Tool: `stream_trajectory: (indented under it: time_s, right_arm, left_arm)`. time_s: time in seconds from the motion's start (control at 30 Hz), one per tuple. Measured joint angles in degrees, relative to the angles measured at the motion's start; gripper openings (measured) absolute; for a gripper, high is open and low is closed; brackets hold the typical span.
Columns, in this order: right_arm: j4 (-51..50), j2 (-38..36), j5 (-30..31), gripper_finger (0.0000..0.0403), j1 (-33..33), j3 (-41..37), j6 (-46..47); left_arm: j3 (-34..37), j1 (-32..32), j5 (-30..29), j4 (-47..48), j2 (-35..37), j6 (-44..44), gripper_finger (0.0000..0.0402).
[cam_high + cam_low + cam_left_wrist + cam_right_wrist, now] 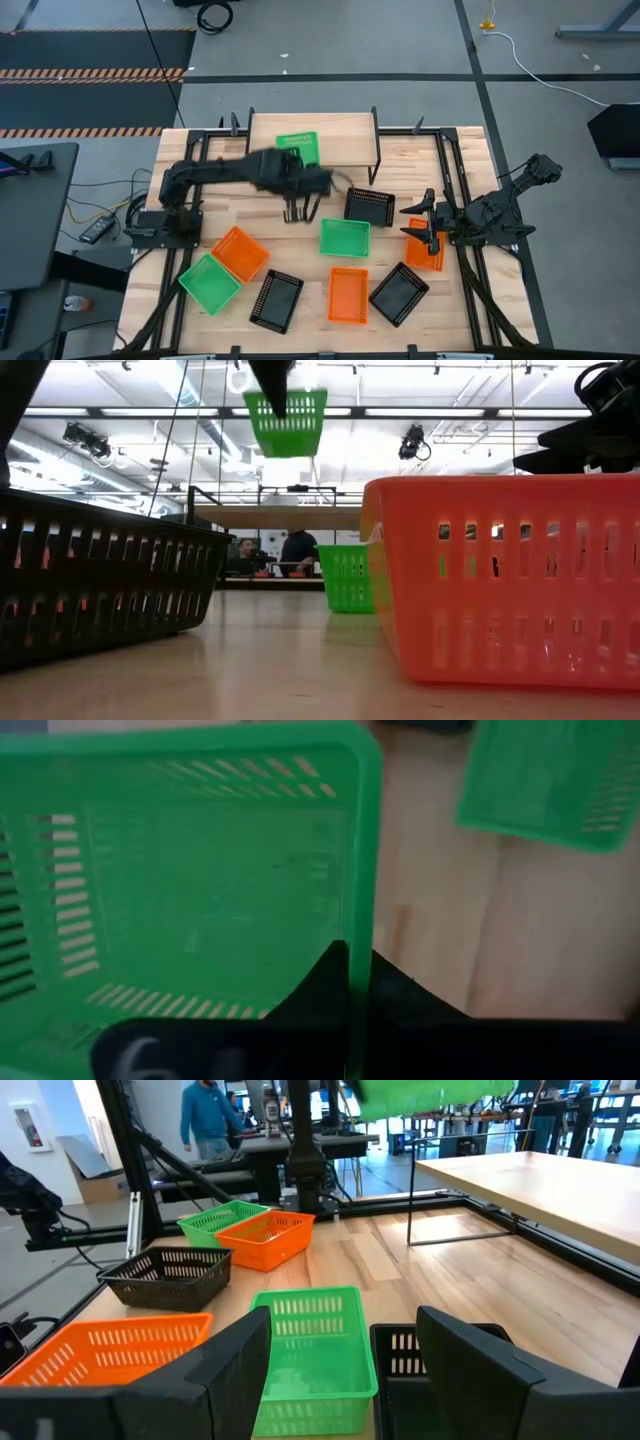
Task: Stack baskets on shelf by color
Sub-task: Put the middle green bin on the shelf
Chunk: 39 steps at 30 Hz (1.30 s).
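Step in hand: carry. Left pincer (296, 160) clamped on wall of green basket (297, 147), held aloft over shelf (345, 137). Next: lower, set down, release. Right pincer (428, 227) partly open, empty, near black basket (369, 206).

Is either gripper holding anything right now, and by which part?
The left gripper pinches a bright green perforated plastic basket by its side wall, lifted in the air. The right gripper is open and empty.
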<state>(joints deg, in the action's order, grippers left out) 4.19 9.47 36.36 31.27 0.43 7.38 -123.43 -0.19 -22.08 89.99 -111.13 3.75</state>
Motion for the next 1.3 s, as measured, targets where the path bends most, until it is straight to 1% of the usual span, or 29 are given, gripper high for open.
stream_trajectory:
  time_s: [0.23, 0.4, 0.53, 0.7, 0.8, 0.93, 1.1, 1.3]
  right_arm:
    - [0.01, 0.0, 0.0, 0.0256, 0.0, 0.0, 1.89]
    - [0.0, 0.0, 0.0, 0.0256, 0.0, 0.0, 2.08]
    - [0.0, 0.0, -0.02, 0.0256, 0.0, 0.0, 2.22]
    - [0.0, 0.02, -0.04, 0.0256, 0.0, 0.0, 3.52]
    - [0.0, 0.02, -0.04, 0.0256, 0.0, 0.0, 3.22]
    - [0.0, 0.04, -0.04, 0.0256, 0.0, 0.0, 2.97]
    - [0.0, 0.04, 0.14, 0.0256, 0.0, 0.0, 0.05]
    - [0.02, 0.04, 2.04, 0.0256, 0.0, 0.0, -1.2]
  left_arm:
    - [0.01, 11.3, 3.9, 0.05, 0.02, -8.27, 0.0005]
    - [0.1, 16.94, 8.15, 0.0, 0.02, -12.73, 0.0005]
    - [5.04, 18.95, 8.91, -0.85, 0.13, -17.38, 0.0005]
    - [13.4, 22.44, 8.7, -3.53, 0.24, -19.37, 0.0005]
    - [16.21, 24.23, 8.39, -7.17, 0.95, -19.41, 0.0005]
    - [17.65, 26.25, 9.35, -7.14, 1.27, -17.82, 0.0014]
    - [17.96, 26.82, 9.93, -3.71, 1.09, -18.35, 0.0051]
    - [18.07, 26.56, 10.27, -1.17, 1.14, -19.46, 0.0089]
